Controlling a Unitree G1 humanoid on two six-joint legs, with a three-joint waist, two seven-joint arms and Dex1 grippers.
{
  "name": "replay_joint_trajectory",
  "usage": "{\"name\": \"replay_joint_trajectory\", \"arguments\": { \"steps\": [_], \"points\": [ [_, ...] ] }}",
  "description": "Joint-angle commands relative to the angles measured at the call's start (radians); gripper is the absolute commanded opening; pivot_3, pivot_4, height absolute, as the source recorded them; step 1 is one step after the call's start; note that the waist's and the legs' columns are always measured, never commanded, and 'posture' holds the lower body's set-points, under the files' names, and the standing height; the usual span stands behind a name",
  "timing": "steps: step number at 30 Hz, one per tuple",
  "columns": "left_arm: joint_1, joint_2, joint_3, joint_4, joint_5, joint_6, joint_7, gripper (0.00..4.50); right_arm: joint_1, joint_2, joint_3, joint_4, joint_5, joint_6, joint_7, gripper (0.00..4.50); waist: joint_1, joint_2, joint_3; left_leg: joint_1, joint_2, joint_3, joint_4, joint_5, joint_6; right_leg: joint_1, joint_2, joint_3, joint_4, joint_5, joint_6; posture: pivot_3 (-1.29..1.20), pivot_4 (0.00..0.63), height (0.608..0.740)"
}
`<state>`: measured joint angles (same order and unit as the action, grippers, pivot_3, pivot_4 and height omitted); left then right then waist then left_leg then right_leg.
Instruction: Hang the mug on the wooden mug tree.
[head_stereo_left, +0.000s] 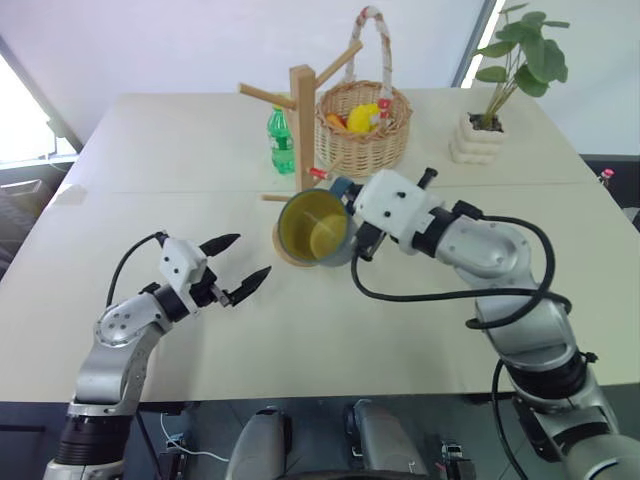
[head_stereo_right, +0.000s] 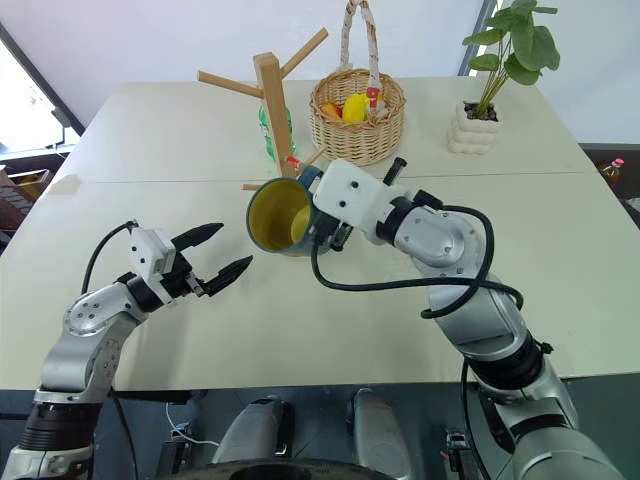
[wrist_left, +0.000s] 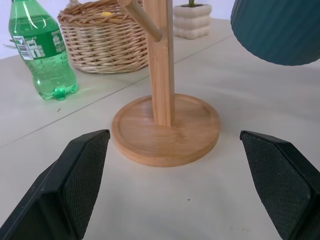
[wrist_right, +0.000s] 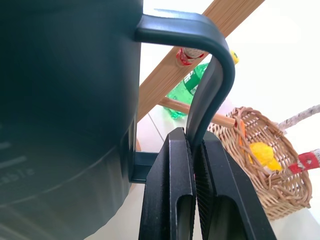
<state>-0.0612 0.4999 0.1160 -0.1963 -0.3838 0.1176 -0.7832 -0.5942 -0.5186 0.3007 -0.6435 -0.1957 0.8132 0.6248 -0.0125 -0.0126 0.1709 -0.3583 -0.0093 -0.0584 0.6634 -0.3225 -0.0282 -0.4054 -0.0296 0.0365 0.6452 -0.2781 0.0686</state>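
The right gripper (wrist_right: 195, 190) has its fingers (wrist_right: 170, 200) pinched tight on the loop handle of the mug (head_stereo_left: 315, 228), holding it tipped on its side in the air above the desk (head_stereo_left: 420, 330), its yellow-green mouth facing the camera; the mug hangs just in front of the wooden mug tree (head_stereo_left: 302, 125), beside a red-tipped peg; the left gripper (head_stereo_left: 243, 262) hovers low over the desk with fingers spread wide and empty; a green bottle (head_stereo_left: 281, 140), wicker basket (head_stereo_left: 362, 140) and potted plant (head_stereo_left: 490, 130) stand behind.
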Motion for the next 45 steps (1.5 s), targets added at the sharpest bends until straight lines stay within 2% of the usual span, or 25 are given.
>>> {"name": "replay_joint_trajectory", "arguments": {
  "steps": [1,6,11,21,30,33,37,41,45],
  "points": [
    [-0.004,0.008,0.030,-0.015,-0.011,-0.021,0.004,4.50,-0.050,0.031,0.009,-0.030,-0.017,0.034,-0.035,0.06,-0.001,0.000,0.000,0.000,0.000,0.000,0.000,0.000,0.000,0.000,0.000,0.000,0.000,0.000,0.000,0.00,0.150,0.740],
    [-0.024,0.005,0.047,-0.026,-0.037,-0.005,0.004,4.50,-0.093,0.052,0.027,-0.018,-0.022,0.074,-0.055,0.06,-0.002,0.000,0.000,0.000,0.000,0.000,0.000,0.000,0.000,-0.001,0.000,0.000,0.001,0.000,0.000,0.00,0.150,0.740],
    [-0.047,0.006,0.078,-0.058,-0.137,0.050,-0.010,4.50,-0.139,0.072,0.044,0.006,-0.023,0.101,-0.068,0.06,-0.003,0.000,0.000,0.000,0.000,0.000,0.000,0.000,0.000,-0.001,0.000,0.000,0.001,0.000,0.000,0.00,0.150,0.740],
    [-0.065,0.073,0.129,-0.158,-0.300,0.196,-0.034,4.50,-0.197,0.101,0.066,0.080,-0.020,0.145,-0.085,0.06,-0.004,0.000,0.000,-0.001,0.000,0.000,0.000,0.000,0.000,-0.002,0.000,0.000,0.001,0.000,0.000,0.00,0.150,0.740],
    [-0.076,0.078,0.136,-0.175,-0.317,0.204,-0.023,4.50,-0.194,0.124,0.078,0.116,-0.016,0.171,-0.092,0.06,-0.005,0.000,0.000,-0.001,0.000,0.000,-0.001,0.000,0.000,-0.002,0.000,0.000,0.000,0.000,0.000,0.00,0.150,0.740],
    [-0.076,0.077,0.136,-0.174,-0.317,0.202,-0.020,4.50,-0.191,0.125,0.079,0.125,-0.019,0.163,-0.099,1.00,-0.005,0.000,0.000,-0.001,0.000,0.000,-0.001,0.000,0.000,-0.002,0.000,0.000,0.000,0.000,0.000,0.00,0.150,0.740],
    [-0.075,0.073,0.136,-0.170,-0.314,0.197,-0.019,4.50,-0.194,0.118,0.082,0.126,-0.034,0.139,-0.117,3.07,-0.005,0.000,0.000,-0.001,0.000,0.000,-0.001,0.000,0.000,-0.002,0.000,0.000,0.000,0.000,0.000,0.00,0.150,0.740],
    [-0.076,0.072,0.135,-0.167,-0.310,0.194,-0.017,4.50,-0.188,0.090,0.074,0.112,-0.034,0.113,-0.108,3.07,-0.005,0.000,0.000,-0.001,0.000,0.000,-0.001,0.000,0.000,-0.003,0.000,0.000,0.000,0.000,0.000,0.00,0.150,0.740],
    [-0.078,0.069,0.143,-0.154,-0.312,0.191,-0.014,4.50,-0.122,-0.013,0.003,0.040,0.025,-0.003,-0.020,3.07,0.001,0.000,0.000,-0.002,0.000,0.000,-0.001,0.000,0.000,-0.002,0.000,-0.001,0.000,0.000,0.000,0.00,0.150,0.740]
  ]
}}
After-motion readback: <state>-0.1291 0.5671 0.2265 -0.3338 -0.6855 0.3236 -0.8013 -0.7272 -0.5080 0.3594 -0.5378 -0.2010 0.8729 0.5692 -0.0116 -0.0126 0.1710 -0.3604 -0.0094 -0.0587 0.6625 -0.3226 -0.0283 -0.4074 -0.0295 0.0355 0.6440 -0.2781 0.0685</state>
